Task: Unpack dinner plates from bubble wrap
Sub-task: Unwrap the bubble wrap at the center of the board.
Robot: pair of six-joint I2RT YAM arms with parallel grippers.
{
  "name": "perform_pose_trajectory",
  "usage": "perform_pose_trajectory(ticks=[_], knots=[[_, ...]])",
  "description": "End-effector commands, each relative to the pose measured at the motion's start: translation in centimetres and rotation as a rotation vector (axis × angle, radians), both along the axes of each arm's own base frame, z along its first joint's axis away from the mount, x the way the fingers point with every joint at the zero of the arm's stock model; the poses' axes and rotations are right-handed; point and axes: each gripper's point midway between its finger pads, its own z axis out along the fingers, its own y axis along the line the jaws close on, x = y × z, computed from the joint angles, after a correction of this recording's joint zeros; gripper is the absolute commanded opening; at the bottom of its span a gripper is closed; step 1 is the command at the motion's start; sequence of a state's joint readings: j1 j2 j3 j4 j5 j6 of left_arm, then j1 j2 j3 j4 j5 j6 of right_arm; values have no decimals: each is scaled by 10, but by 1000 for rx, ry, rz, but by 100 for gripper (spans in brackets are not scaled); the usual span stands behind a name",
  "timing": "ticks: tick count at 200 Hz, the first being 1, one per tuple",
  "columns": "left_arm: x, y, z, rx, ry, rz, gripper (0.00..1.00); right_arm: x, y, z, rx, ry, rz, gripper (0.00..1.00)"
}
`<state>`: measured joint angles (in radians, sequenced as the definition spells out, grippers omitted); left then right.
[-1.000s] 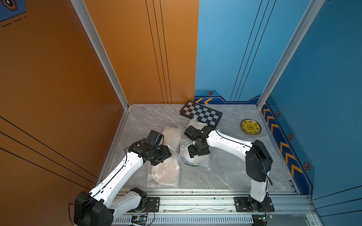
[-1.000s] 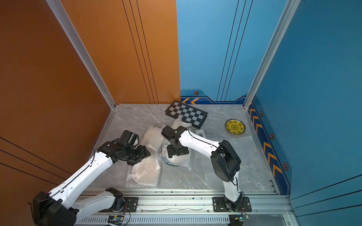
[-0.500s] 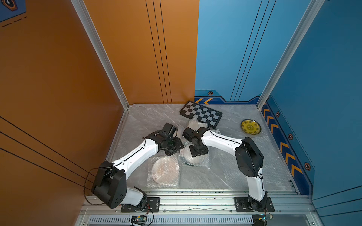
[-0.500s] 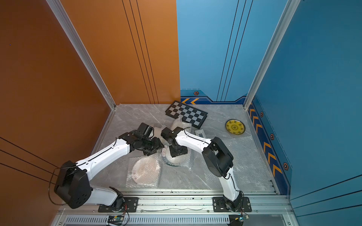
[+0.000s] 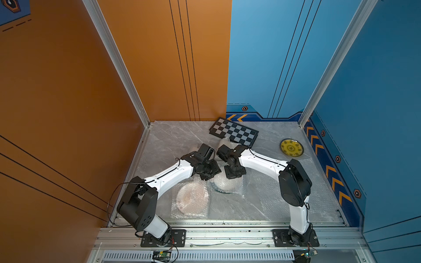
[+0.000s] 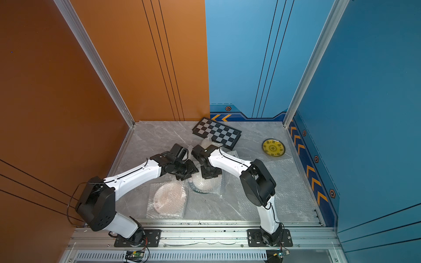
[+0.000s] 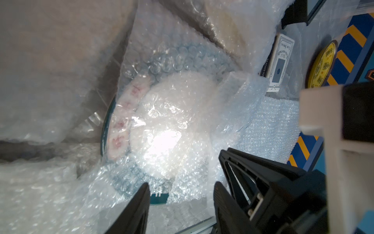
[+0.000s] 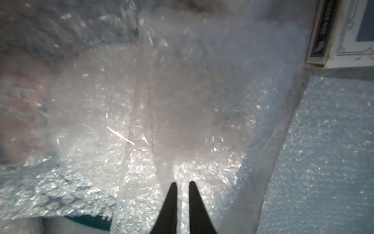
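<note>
Swinging in from the left over the past second, the left arm (image 5: 168, 176) has brought the left gripper (image 7: 181, 183) right beside the right gripper (image 8: 182, 183) at the middle of the grey marble table (image 5: 170, 139). The right arm (image 5: 262, 159) has barely shifted.

Toward the front left, a cream plate (image 5: 192, 198) lies flat, fully covered in bubble wrap (image 5: 182, 214). Just beyond it, at the centre, sits a white plate (image 5: 224, 185) with a dark green edge. It is wrapped in a crinkled sheet (image 5: 241, 182), with a short stretch of the green edge bare. The left gripper's jaws stand half open, held above the wrapped plate. The right gripper points down onto the same bundle, its jaws almost closed, with a sliver of wrap showing between the tips. Whether the wrap is pinched cannot be told.

Behind the grippers, another wrapped bundle (image 5: 225, 143) touches the near edge of a black-and-grey checkerboard (image 5: 234, 133) by the back wall. Just right of that bundle lies a small white card box (image 6: 232, 153). Further right, a loose sheet (image 5: 296, 195) of bubble wrap is spread flat on the table. Near the back right corner, a yellow plate (image 5: 292, 148) with dark patterns lies unwrapped, well apart from both grippers.
</note>
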<state>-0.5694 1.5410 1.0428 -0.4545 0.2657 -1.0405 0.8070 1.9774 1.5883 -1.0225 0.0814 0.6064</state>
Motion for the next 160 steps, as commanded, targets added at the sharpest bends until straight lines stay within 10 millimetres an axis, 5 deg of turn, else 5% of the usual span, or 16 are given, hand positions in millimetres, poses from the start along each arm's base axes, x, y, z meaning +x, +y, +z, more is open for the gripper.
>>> perform_pose_trajectory(ticks=[1,51,90,135,160], knots=[[6,20,-3,-11,7,59,52,-18,4,9,-6,11,11,39],[36,25,13,-49,-32,49,52,-32,22,-12,-50,40,50,64],[56,19,14,-57,-39,32,51,-32,19,-25,-142,55,81,65],[65,-15,4,-51,-31,-51,51,-34,2,-23,-217,29,92,47],[65,-28,-10,-46,-12,-68,50,-30,-3,-7,-197,-8,78,16]])
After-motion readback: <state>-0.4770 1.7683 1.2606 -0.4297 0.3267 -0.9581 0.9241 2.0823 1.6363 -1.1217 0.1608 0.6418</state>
